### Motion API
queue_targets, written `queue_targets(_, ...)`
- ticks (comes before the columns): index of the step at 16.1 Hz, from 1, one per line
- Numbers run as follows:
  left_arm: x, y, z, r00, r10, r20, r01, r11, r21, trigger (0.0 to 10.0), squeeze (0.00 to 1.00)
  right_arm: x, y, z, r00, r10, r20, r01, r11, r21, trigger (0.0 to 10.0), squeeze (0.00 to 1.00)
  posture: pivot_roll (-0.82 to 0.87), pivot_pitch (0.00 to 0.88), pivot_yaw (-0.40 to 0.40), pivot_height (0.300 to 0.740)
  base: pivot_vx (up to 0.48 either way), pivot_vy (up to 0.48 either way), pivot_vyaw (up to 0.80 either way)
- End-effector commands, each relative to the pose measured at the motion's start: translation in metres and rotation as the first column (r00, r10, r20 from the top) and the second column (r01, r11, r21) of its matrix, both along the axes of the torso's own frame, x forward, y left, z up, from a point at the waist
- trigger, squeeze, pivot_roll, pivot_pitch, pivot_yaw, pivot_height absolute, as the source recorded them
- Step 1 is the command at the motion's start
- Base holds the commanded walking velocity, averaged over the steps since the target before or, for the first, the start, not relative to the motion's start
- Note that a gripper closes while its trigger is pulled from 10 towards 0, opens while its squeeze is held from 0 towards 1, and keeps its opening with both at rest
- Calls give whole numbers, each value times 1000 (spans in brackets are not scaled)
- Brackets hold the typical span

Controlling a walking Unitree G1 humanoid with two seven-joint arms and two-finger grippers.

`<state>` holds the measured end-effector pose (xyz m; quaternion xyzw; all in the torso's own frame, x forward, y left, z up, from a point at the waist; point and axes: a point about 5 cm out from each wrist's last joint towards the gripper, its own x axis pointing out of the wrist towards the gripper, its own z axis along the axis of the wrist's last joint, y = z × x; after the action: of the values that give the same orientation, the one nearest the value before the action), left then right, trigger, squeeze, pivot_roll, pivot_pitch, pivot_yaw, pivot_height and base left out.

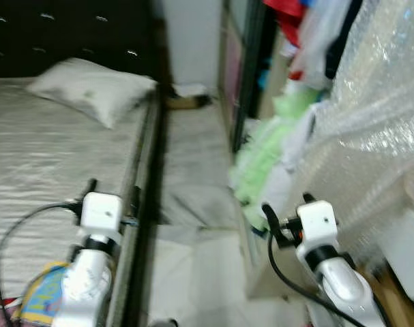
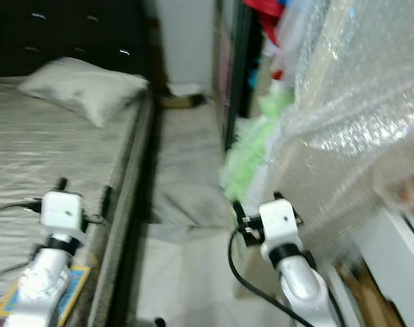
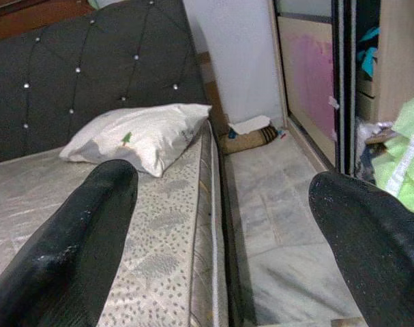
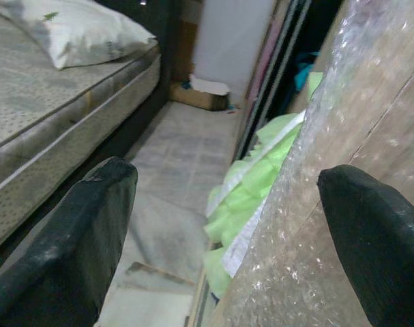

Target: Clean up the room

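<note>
**Both grippers up and empty in the aisle by the bed**

Nearest me, the left gripper (image 3: 220, 238) hangs over the bed (image 1: 50, 163) edge, its fingers (image 3: 77, 238) spread wide with nothing between them. My right gripper (image 4: 227, 245) is raised over the floor (image 1: 193, 177) aisle, fingers (image 4: 70, 238) likewise wide apart and empty, close beside a bubble-wrapped panel (image 4: 343, 129).

On the mattress a white pillow (image 3: 142, 136) lies against the dark tufted headboard (image 3: 91, 75). A colourful book (image 1: 46, 293) sits on the bed near my left arm; I can't read any print on it.

A heap of light green fabric (image 4: 251, 197) spills onto the floor at the foot of the open wardrobe (image 3: 350, 75). At the far end of the aisle, a brown box (image 3: 251, 136) rests against the wall. No labels legible anywhere.
</note>
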<state>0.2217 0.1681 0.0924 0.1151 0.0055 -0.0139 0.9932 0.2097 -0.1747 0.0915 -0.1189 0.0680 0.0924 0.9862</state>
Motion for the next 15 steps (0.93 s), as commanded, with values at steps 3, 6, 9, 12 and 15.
queue_targets(3,2,1,2,1000,-2,4,2,1000,18,10000,0,-1,0,0,1000,6,-13,-6,1000,15,10000,0,52,0,-18,740,0,0,665)
queue_targets(6,1,0,2,1000,-7,1,7,1000,15,10000,0,-2,3,3,1000,11,-16,-10,1000,18,10000,0,51,0,-21,740,0,0,592)
queue_targets(9,1,-1,1,1000,-9,-3,9,1000,15,10000,0,-3,7,9,999,30,-12,-30,999,25,10000,0,51,0,-22,740,0,0,523)
queue_targets(12,1,-1,1,1000,-11,-7,11,1000,16,10000,0,-2,7,9,1000,27,-16,-26,999,23,10000,0,51,0,-21,740,0,0,610)
queue_targets(15,1,-2,0,1000,-21,-12,21,1000,19,10000,0,-1,6,3,999,25,-27,-25,1000,18,10000,0,48,0,-17,740,0,0,800)
